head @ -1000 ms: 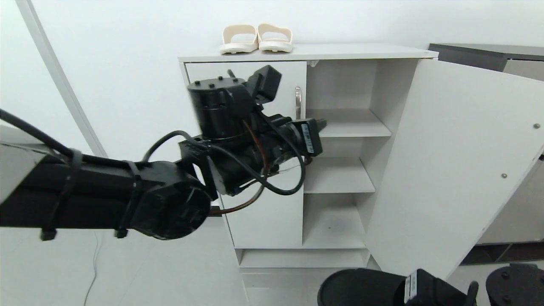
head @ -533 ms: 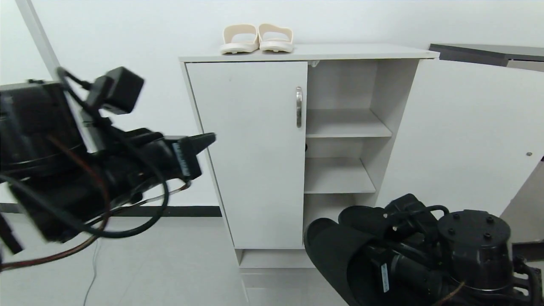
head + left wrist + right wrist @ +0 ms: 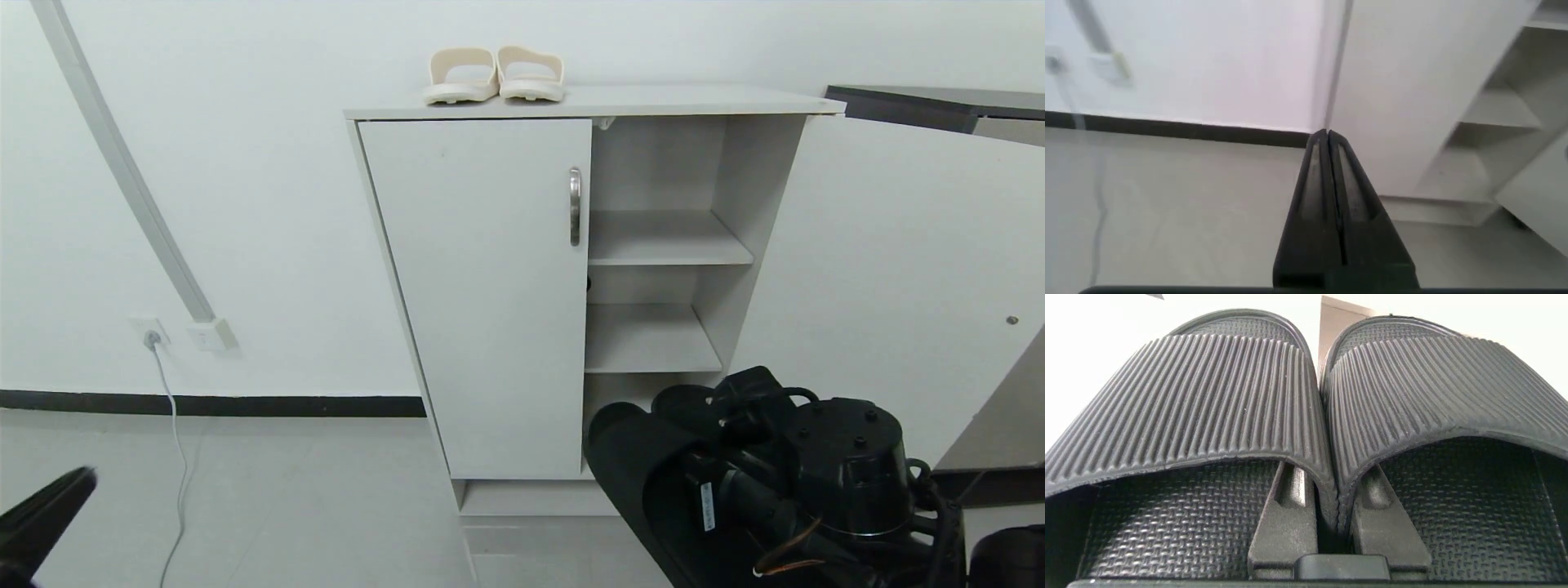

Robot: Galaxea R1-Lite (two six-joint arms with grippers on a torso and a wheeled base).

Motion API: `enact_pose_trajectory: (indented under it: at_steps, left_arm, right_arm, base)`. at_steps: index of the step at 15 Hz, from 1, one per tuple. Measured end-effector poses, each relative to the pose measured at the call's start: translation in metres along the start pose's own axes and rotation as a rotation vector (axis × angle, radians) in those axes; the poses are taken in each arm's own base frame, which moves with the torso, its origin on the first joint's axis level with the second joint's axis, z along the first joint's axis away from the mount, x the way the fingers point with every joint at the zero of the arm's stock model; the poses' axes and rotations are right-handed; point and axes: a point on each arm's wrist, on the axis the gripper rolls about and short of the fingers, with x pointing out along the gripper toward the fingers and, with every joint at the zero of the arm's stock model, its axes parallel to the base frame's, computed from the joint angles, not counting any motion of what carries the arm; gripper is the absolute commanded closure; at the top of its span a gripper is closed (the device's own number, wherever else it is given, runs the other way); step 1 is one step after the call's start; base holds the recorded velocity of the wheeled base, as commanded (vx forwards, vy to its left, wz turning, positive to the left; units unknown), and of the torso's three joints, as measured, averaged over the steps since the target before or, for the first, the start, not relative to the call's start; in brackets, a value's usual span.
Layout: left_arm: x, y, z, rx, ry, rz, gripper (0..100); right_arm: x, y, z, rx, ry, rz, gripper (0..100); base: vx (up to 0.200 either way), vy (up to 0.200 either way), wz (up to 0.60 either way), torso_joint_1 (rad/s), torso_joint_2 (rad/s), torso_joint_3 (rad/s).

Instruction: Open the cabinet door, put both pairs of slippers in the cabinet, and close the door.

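Clamping the black slippers [image 3: 637, 482], the right gripper [image 3: 1331, 490] has one finger inside each shoe, under the ribbed straps, squeezing the two touching inner walls together. The pair is held side by side at the low right of the scene, just in front of the cabinet's [image 3: 694, 100] bottom bay. Their long axis runs from the wrist up and away toward that bay, with the rounded ends leading; whether those ends have crossed the front edge cannot be told. The right wrist view gives the grip and the textured footbeds, while the head view gives only the dark outer shapes against the cabinet. The right door [image 3: 890, 269] is swung wide open, showing an upper shelf [image 3: 661, 237] and a lower shelf [image 3: 649, 339] above the bay. The left door [image 3: 482, 310] is closed, its handle [image 3: 575, 207] upright at its right edge. On the cabinet top, at the far left part, the cream slippers [image 3: 494, 75] lie flat, touching each other, long axes near to far. The left gripper [image 3: 1328, 143] hangs low at the far left over the floor, well apart from the cabinet, its fingers pressed together on nothing. A cable [image 3: 175, 457] drops from a wall socket [image 3: 149, 335] to the floor.
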Motion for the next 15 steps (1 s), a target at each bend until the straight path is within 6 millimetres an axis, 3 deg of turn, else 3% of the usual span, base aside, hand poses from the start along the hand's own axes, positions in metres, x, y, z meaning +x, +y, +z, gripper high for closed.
enact_pose_trajectory:
  at_steps: [3,6,11,15]
  left_arm:
    - [-0.031,0.012,-0.044,-0.002,0.024,0.1,100]
    - [-0.053,0.016,-0.072,0.006,0.008,0.16,100]
    - [-0.065,0.012,-0.089,0.068,-0.06,-0.075,100]
    - [-0.067,0.011,-0.089,0.069,-0.087,-0.122,100]
  right_arm:
    - [0.005,0.001,-0.004,-0.004,0.01,-0.004,100]
    - [0.007,0.001,-0.007,-0.009,0.021,-0.005,100]
    - [0.01,0.002,-0.01,-0.009,0.022,-0.006,100]
    - [0.021,0.005,-0.009,0.003,-0.029,-0.073,100]
  base:
    - [0.0,0.0,0.0,0.0,0.0,0.0]
    - [0.0,0.0,0.0,0.0,0.0,0.0]
    - [0.0,0.0,0.0,0.0,0.0,0.0]
    - [0.0,0.0,0.0,0.0,0.0,0.0]
